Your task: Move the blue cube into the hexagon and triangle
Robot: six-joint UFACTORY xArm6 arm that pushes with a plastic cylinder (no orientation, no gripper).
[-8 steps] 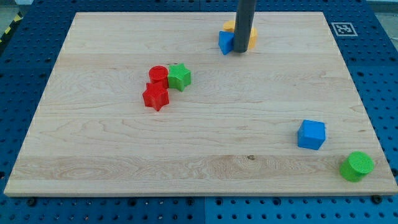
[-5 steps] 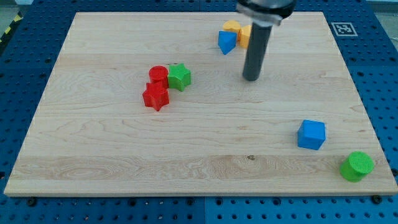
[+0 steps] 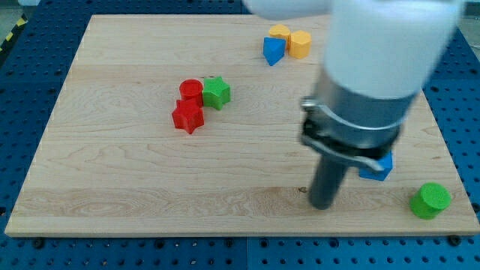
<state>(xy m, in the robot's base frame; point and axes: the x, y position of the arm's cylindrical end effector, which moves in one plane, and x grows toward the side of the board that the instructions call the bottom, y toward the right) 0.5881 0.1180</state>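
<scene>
Counter [image 3: 120, 187]: light wood board, all blocks on it.

Arm body [image 3: 379, 67] fills the view's upper right, blurred, hiding part of the right side. No fingers on this rig, only a rod, so nothing released or clenched.

My tip [image 3: 323, 205] down near the bottom edge, right of centre. Blue cube [image 3: 381, 166] just to the view's right of the rod and slightly toward the top, mostly hidden behind the arm's collar; only its lower right part shows. Contact between tip and cube: cannot tell.

Orange hexagon [image 3: 301, 44] and blue triangle [image 3: 274, 51] sit near the top edge, right of centre, with another orange block [image 3: 280, 32] tucked behind them; all three bunched together. Well apart from the blue cube, across most of the counter's depth.

Bare wood between the cube and that group, as far as the arm leaves it visible.

Green cylinder [image 3: 430, 200] at the bottom right corner, near the cube, close to the edge.

Red cylinder [image 3: 190, 90], green star [image 3: 217, 92] and red star [image 3: 187, 117] clustered left of centre.
</scene>
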